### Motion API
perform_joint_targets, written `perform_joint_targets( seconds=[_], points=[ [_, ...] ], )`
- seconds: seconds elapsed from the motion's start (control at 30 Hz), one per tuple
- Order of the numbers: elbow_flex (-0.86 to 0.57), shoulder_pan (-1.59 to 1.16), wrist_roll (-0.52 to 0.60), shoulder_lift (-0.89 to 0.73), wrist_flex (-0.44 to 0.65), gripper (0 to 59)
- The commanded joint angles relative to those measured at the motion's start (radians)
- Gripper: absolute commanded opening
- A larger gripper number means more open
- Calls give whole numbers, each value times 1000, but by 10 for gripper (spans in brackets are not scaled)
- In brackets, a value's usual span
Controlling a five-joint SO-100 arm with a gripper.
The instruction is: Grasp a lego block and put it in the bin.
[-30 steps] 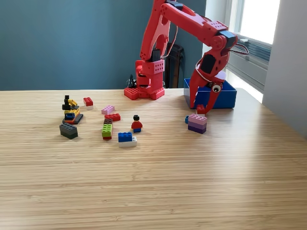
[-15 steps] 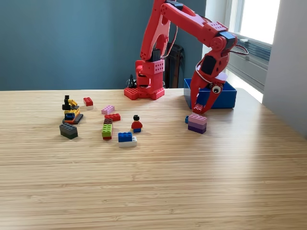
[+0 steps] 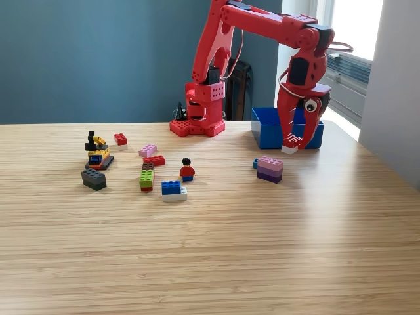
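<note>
Leftmost on the wooden surface [image 3: 210, 262], in the exterior view: a small black-and-yellow lego build [image 3: 97, 149], a dark grey block [image 3: 94, 179] in front of it, a red-and-white block [image 3: 121, 140] just behind. Further right, a pink block [image 3: 147, 150], a flat red block [image 3: 155, 160], a green stack [image 3: 146, 178], a blue block on a white one [image 3: 173, 189], and a little red figure with a black top [image 3: 187, 170], upright. Toward the middle, at the back, the red arm's base [image 3: 200, 108]. Right of centre, a pink-and-purple stack [image 3: 270, 168], a small blue piece touching its left side. Behind it, the blue bin [image 3: 282, 129], open top up, long axis running left to right across the view, front wall facing the camera. Farthest right, the gripper [image 3: 293, 139], pointing down, jaws pinching a red-and-white lego block [image 3: 291, 142] clear of the surface, in front of the bin's front wall near its middle, tilted slightly, its longer side roughly left to right.
</note>
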Motion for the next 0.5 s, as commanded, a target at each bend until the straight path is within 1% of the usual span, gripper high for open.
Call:
perform_joint_targets(
  seconds=[0.03, 0.2, 0.5],
  points=[
    [-87, -25, 49, 34, 57, 0],
    [-132, -75, 94, 74, 158, 0],
    [-123, -155, 115, 301, 253, 0]
  ],
)
